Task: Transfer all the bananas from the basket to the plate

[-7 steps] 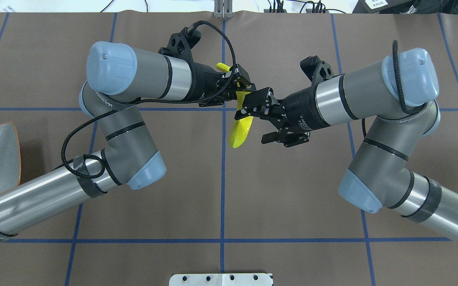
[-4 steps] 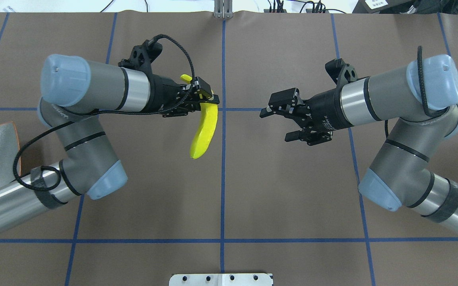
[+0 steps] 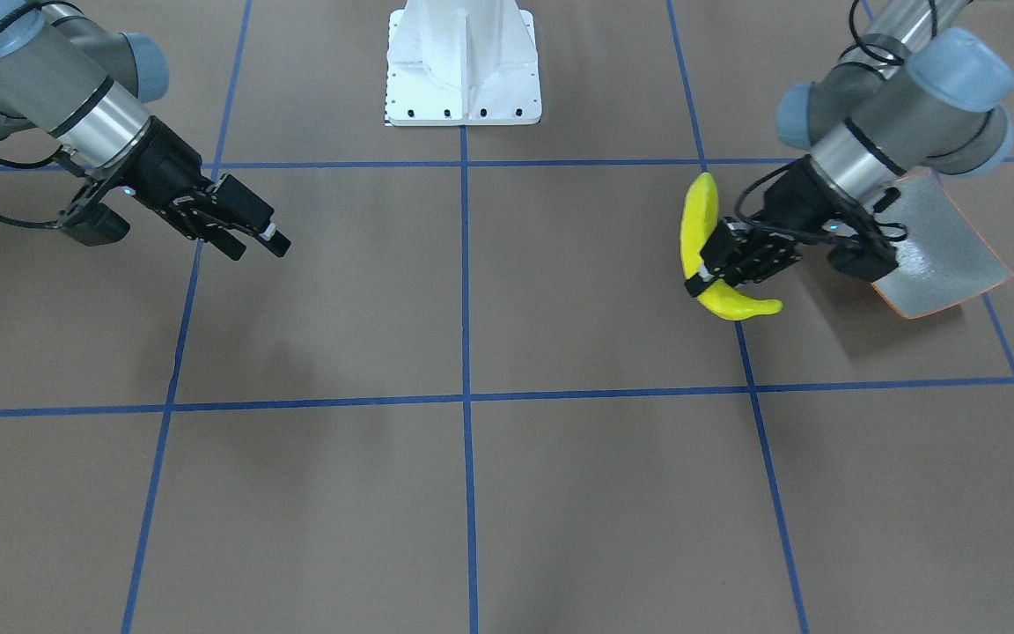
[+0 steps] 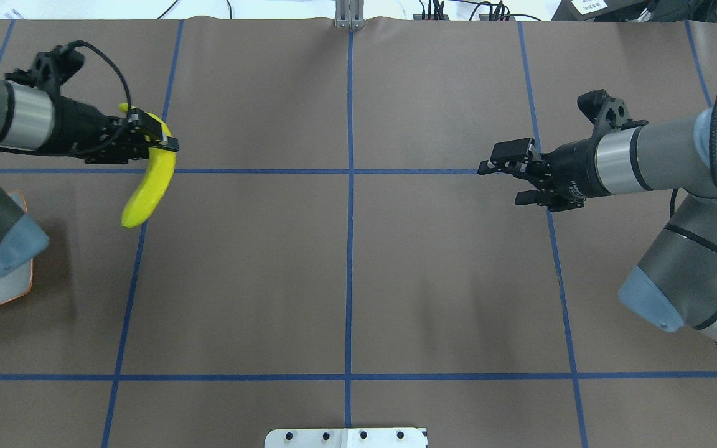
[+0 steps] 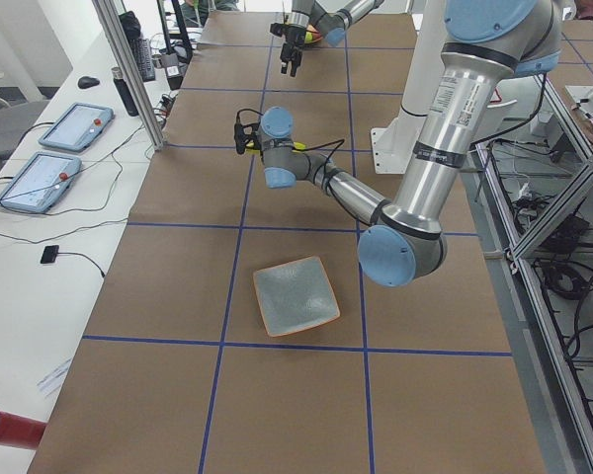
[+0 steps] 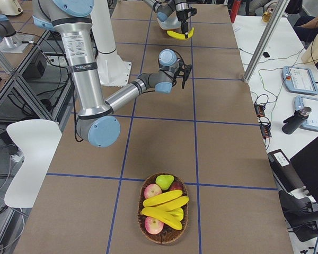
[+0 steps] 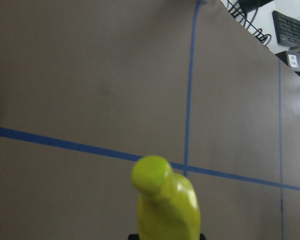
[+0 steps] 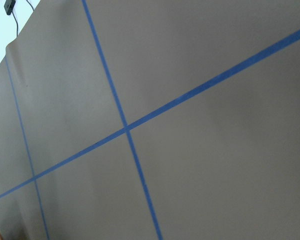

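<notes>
Banana pinched by left gripper near table's left edge, beside plate; right gripper spread, empty.

The brown table mat is ruled into squares by blue tape lines. Off its long edge lie one tablet and a second tablet, with a dark bottle near them. A red cylinder lies off the mat's near corner. A white chair sits off the opposite edge.
</notes>
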Motion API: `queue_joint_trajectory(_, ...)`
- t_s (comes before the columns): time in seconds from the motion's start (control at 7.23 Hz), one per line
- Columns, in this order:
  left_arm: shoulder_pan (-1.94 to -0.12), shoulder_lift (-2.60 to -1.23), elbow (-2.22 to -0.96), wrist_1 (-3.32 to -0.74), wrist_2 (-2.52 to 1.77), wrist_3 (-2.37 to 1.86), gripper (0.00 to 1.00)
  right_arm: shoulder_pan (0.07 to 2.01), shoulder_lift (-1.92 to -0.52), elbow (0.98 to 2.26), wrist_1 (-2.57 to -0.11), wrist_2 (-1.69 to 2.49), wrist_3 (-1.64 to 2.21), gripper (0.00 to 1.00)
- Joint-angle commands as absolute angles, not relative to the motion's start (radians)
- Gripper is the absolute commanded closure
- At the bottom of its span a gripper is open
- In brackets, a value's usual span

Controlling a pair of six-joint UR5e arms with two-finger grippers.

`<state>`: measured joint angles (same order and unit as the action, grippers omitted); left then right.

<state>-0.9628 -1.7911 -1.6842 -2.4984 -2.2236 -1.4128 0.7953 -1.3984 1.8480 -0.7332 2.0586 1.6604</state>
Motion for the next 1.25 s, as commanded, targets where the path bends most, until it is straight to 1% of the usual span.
queue_joint_trajectory(0.0, -1.083, -1.575, -1.687, -2.462, -2.263, -1.095, 1.0, 0.818, -1.428, 1.844, -0.735, 2.034, 1.611, 0.0)
queue_joint_trajectory(0.14, -1.112, -1.487, -1.684, -2.424, -2.246, -0.981, 1.0, 0.816, -1.43, 1.833, -0.735, 2.016, 1.611, 0.0)
queue_joint_trajectory(0.55, -1.1, -1.379, -1.684, -2.367, -2.111, -0.953, 1.0, 0.815, -1.431, 1.816, -0.739, 1.99, 1.611, 0.0)
queue_joint_trajectory(1.11, -1.077, -1.37, -1.635, -2.368, -2.114, -0.954, 1.0, 0.81, -1.43, 1.796, -0.735, 1.974, 1.609, 0.0)
